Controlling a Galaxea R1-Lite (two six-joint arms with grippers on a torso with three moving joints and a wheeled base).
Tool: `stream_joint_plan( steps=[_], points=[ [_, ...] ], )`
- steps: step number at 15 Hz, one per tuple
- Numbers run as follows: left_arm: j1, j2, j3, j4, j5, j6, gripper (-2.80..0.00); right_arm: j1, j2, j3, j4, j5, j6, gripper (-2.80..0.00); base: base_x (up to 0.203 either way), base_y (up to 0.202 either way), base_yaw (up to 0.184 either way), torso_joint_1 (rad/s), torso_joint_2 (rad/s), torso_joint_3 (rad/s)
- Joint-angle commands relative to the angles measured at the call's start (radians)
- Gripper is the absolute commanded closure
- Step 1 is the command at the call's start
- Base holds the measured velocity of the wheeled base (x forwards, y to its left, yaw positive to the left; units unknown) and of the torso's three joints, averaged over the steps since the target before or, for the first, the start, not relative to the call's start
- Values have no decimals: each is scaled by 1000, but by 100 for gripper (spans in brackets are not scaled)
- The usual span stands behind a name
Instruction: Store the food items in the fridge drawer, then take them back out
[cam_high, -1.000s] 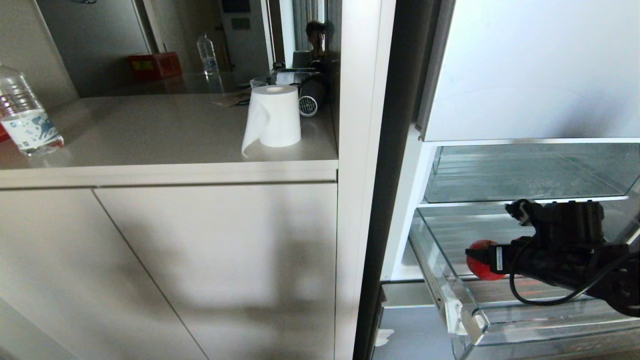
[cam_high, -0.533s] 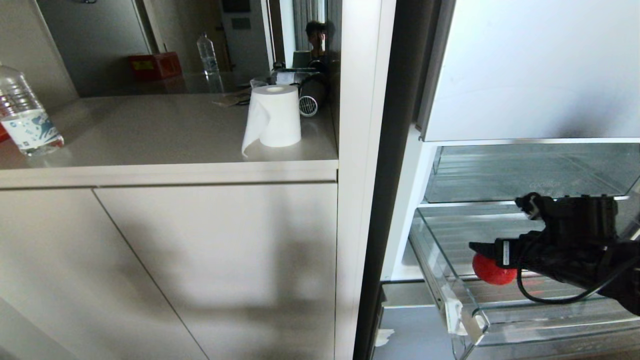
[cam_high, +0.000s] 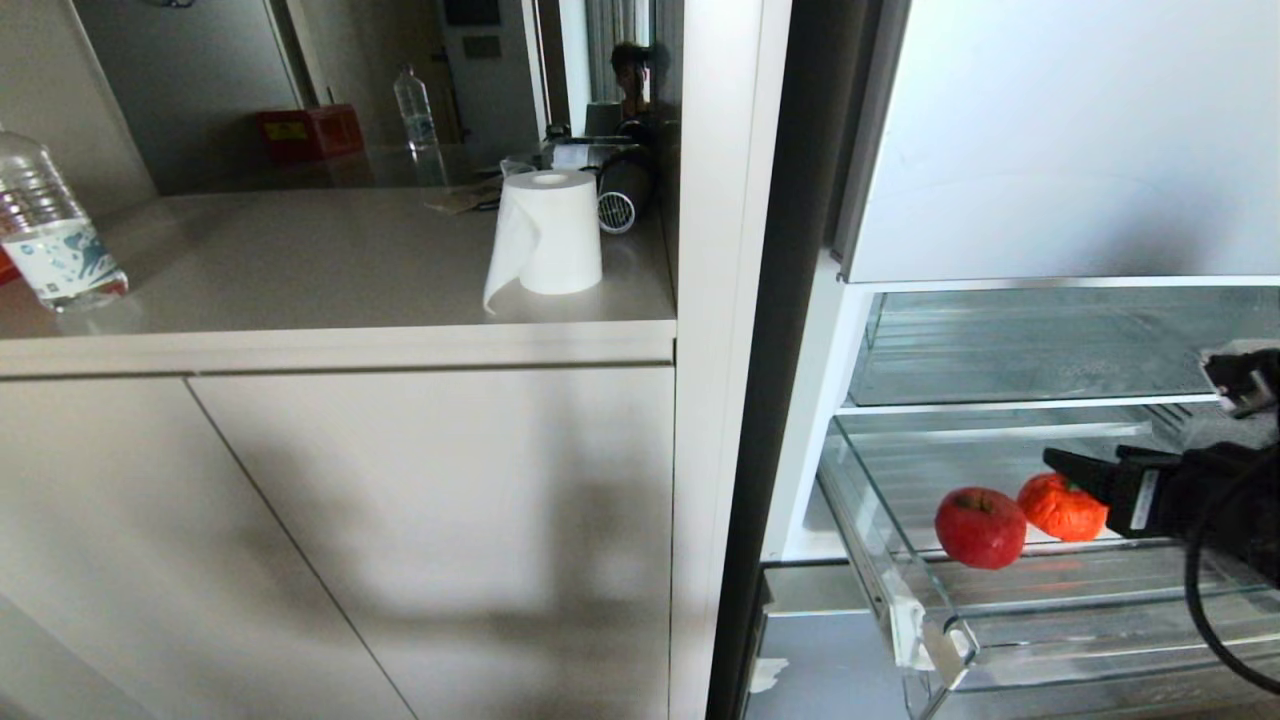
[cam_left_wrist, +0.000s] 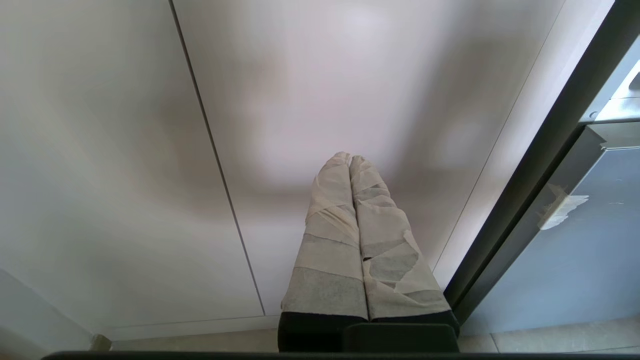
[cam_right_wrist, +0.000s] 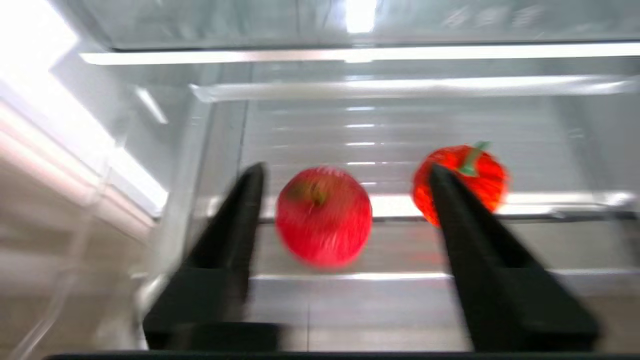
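The fridge drawer (cam_high: 940, 640) stands pulled out at lower right. Inside lie a red apple (cam_high: 980, 527) and an orange fruit (cam_high: 1062, 507). The right tool (cam_right_wrist: 345, 175) is apart, holding nothing. The left tool (cam_left_wrist: 349, 161) is together.

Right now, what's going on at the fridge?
The pull-out fridge drawer stands open with two fruits resting on its ribbed floor: a red apple and a lumpy orange-red fruit with a green stem, side by side. The right tool is open and empty, holding neither fruit; in the right wrist view the apple shows between its fingers. The left tool is shut and idle, parked in front of the cabinet doors.
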Motion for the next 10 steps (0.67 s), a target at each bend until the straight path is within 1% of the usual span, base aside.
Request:
stream_joint_plan(
  steps=[1,3,4,5,6,7,8,9,10],
  points=[
    [0,0,0,0,1,0,0,0,-210,46,26,0,0,0,0,0,0,0,0,0],
    [0,0,0,0,1,0,0,0,-384,94,121,-1,0,0,0,0,0,0,0,0],
    [0,0,0,0,1,0,0,0,-478,109,207,-1,0,0,0,0,0,0,0,0],
    [0,0,0,0,1,0,0,0,-569,116,320,-1,2,0,0,0,0,0,0,0],
    [0,0,0,0,1,0,0,0,-653,119,493,-2,6,0,0,0,0,0,0,0],
    [0,0,0,0,1,0,0,0,-700,118,661,-9,14,0,0,0,0,0,0,0],
    [0,0,0,0,1,0,0,-1,-715,120,785,-23,24,0,0,0,0,0,0,0],
    [0,0,0,0,1,0,0,-1,-703,124,848,-32,28,0,0,0,0,0,0,0],
    [0,0,0,0,1,0,0,-2,-657,126,856,-35,30,0,0,0,0,0,0,0]
  ],
)
